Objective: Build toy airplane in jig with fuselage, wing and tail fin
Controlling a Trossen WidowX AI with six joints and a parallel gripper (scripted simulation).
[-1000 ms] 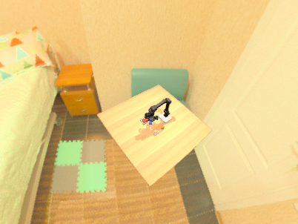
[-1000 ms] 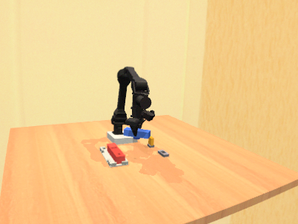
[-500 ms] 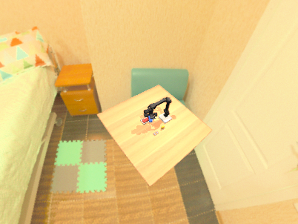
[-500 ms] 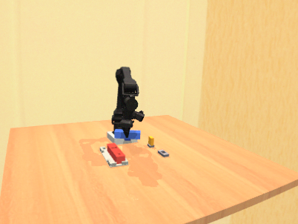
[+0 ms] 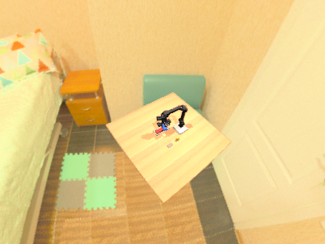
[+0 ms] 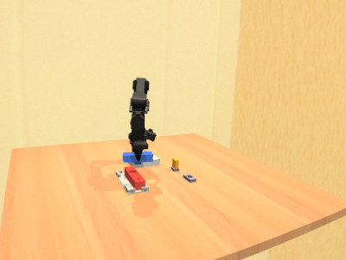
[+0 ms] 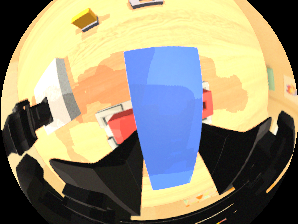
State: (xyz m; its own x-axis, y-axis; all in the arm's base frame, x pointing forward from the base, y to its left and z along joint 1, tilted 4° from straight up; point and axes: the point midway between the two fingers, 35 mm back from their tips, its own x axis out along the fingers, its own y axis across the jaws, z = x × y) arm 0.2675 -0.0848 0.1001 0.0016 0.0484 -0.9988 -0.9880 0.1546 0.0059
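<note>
The red fuselage (image 5: 158, 132) (image 6: 135, 178) (image 7: 122, 126) sits lengthwise in the pale grey cradle (image 6: 130, 189) (image 7: 104, 118); whether it is fully flat is too small to tell. My gripper (image 6: 138, 158) (image 7: 170, 144) is shut on the blue wing (image 5: 165, 128) (image 6: 146, 157) (image 7: 167, 100) near its middle. The wing is held level above the table, just behind the fuselage in the exterior view and apart from it. In the wrist view it hides the fuselage's middle. The yellow tail fin (image 5: 177, 139) (image 6: 175, 163) (image 7: 84, 18) stands upright in a small dark holder.
A second small dark holder (image 5: 170, 145) (image 6: 189, 177) (image 7: 146, 3) lies empty beside the fin. The arm's white base (image 5: 181, 129) (image 6: 151, 161) (image 7: 61, 95) stands behind the cradle. The wooden table (image 5: 162, 178) (image 6: 241, 211) ends at its edges.
</note>
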